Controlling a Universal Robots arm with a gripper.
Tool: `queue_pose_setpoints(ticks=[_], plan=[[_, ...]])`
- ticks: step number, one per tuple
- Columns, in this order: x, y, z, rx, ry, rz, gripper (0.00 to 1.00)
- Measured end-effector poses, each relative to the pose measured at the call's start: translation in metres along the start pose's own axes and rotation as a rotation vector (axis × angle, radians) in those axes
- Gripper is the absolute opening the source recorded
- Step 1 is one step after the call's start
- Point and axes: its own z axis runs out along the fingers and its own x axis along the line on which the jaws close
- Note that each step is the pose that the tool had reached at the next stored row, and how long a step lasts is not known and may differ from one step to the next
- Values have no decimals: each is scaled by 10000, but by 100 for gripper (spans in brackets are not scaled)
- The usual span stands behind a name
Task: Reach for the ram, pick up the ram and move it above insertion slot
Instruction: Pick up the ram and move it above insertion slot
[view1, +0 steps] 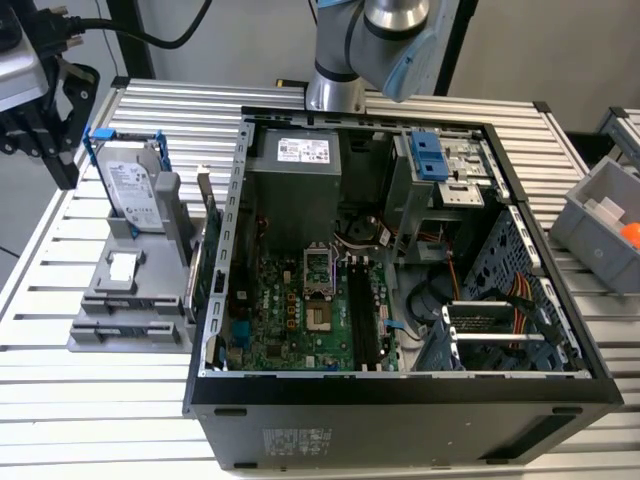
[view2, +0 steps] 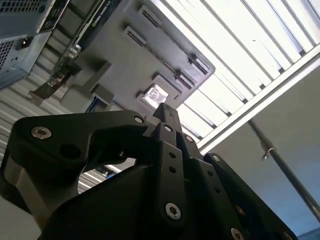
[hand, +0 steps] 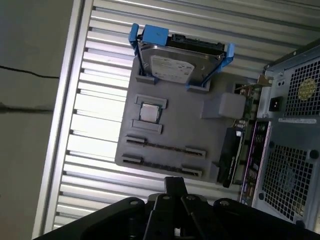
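Slatted table (hand: 100, 75), ram (hand: 165, 146) lengthwise along its slats

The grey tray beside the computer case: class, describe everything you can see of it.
The tray is a flat, matte grey, plastic-looking slab lying on the slatted table, close beside the case. Raised holders on it carry a drive in a blue bracket, propped on edge, a small square chip, two thin dark sticks between clips, and an upright card.
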Motion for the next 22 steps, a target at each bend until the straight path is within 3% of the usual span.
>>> queue_pose_setpoints(ticks=[22], plan=[[1, 0, 0, -41, 110, -2257, 0]])
